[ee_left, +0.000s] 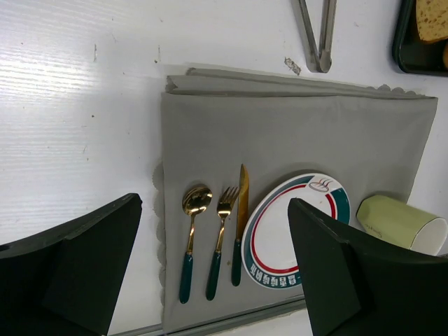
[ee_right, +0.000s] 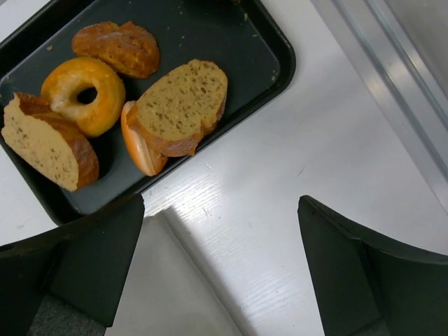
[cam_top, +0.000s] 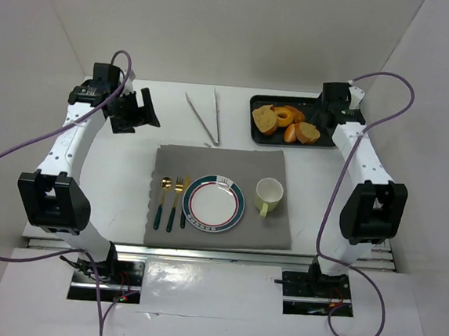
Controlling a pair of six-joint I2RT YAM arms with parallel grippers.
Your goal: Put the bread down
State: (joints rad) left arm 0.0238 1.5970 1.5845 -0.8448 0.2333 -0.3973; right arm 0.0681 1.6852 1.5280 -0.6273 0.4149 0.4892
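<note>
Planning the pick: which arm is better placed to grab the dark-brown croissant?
Right. The right pincer, open, hangs beside the black tray holding the small dark-brown ridged croissant. The left pincer, also open, is across the table near the grey cloth placemat, farther from the tray.

Cropped and covered
Tongs (ee_left: 320, 64) lose their far ends (left wrist view); a slice (ee_right: 183, 103) half hides an orange piece (ee_right: 140, 150).
</note>
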